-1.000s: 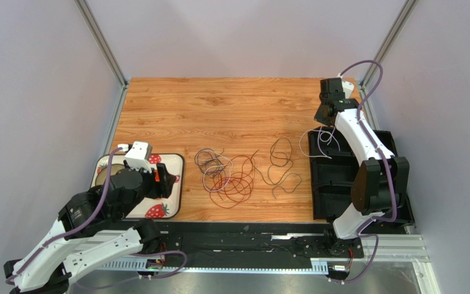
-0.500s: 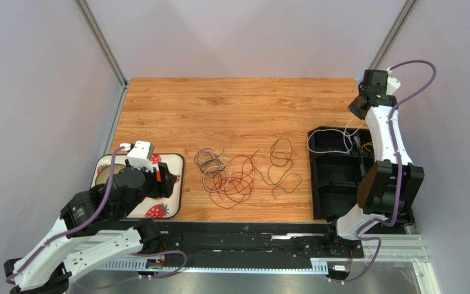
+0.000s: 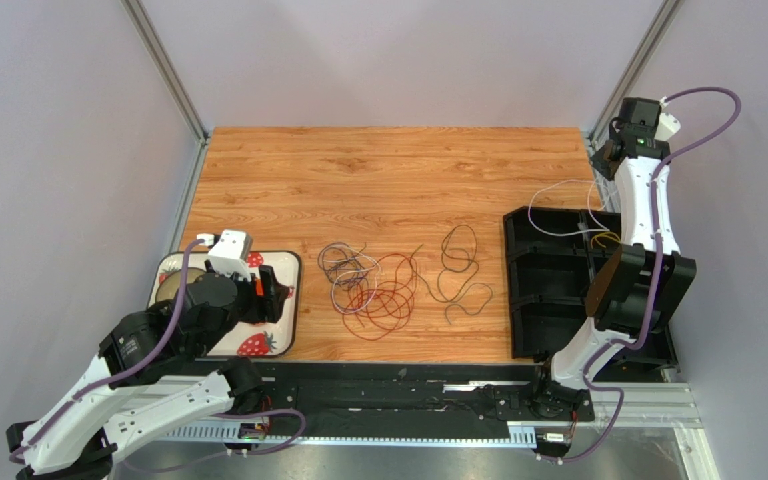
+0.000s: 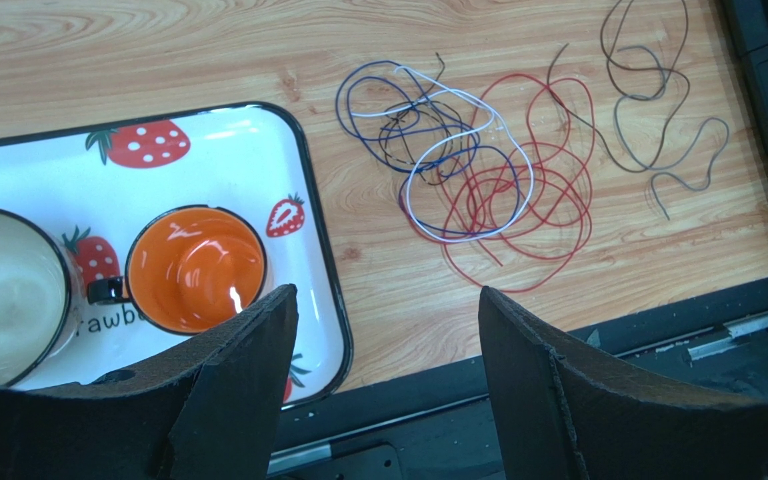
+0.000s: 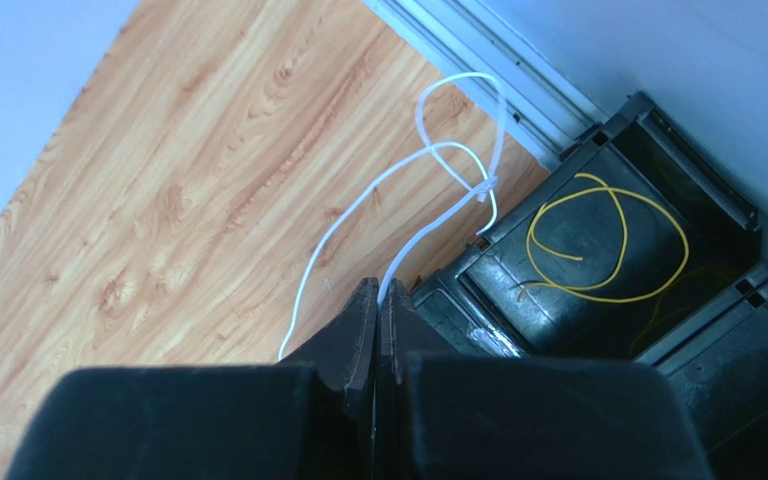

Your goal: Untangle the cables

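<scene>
Surface: wood-grain table (image 3: 358, 180), plain grey walls on three sides.

Right gripper (image 5: 376, 290): raised at the far right corner, above the far end of the black bin (image 3: 548, 300). Fingers are pressed together with no visible gap, pinching a white cable (image 5: 484, 187). The cable runs out from the fingertips in one strand to a small knot-like crossing, then opens into a loop over the table's edge and the bin's rim. Cannot tell whether its free end touches the wood.

A yellow cable (image 5: 580, 177) lies coiled in one bin compartment.

Left gripper (image 4: 386, 292): fingers spread wide, nothing between them. It hangs above the near right edge of the strawberry-print tray (image 4: 318, 250), which carries an orange cup (image 4: 195, 268) and a white cup (image 4: 2, 295) just beside it.

Remaining cables (image 3: 368, 285): mid-table, near the front edge, between tray and bin. Red cable (image 4: 548, 200), blue cable (image 4: 368, 100) and a second white one cross over each other in one pile. A dark grey cable (image 4: 658, 100) lies in loose loops just to the right, touching the red one at its edge at most.
</scene>
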{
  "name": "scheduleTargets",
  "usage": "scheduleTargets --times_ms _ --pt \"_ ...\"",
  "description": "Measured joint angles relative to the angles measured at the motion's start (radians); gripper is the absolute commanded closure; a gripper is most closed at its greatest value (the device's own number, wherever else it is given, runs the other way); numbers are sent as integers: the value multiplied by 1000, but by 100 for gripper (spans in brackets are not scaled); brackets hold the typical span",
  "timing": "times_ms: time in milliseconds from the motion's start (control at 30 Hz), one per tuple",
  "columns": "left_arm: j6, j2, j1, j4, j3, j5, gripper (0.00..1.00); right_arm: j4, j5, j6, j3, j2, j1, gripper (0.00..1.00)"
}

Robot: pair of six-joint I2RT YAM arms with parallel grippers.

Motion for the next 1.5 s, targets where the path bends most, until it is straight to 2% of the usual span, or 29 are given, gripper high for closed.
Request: scheduleTargets --times_ms 167,433,600,933,1000,1033,1133,1233,1300,1333,1367,1500 --pt "0 15 0 0 0 0 25 29 -67 -6 -91 -7 0 100" --pt "0 21 0 0 0 0 25 122 -162 -49 -302 -93 105 100" --pt "0 8 0 0 0 0 25 180 -169 -63 -386 -100 166 100" --pt "0 -26 0 0 0 2 25 237 -143 -24 -515 -67 201 99" --pt "0 -40 0 0 0 2 25 245 -139 -6 -559 -72 206 89" --pt "0 -46 0 0 0 3 25 245 -138 -3 -573 -72 207 74" --pt "0 -58 0 0 0 4 25 232 -137 2 -580 -71 209 56" --pt "0 -58 0 0 -1 4 25 226 -130 -9 -554 -72 209 47" --pt "0 -59 0 0 -2 5 25 211 -127 -15 -520 -76 209 46" --pt "0 -59 0 0 -4 5 25 188 -127 -18 -488 -77 209 43" --pt "0 -59 0 0 -5 5 25 173 -126 -22 -456 -78 209 35" --pt "0 -59 0 1 -5 8 26 92 -85 -41 -296 -85 219 34"
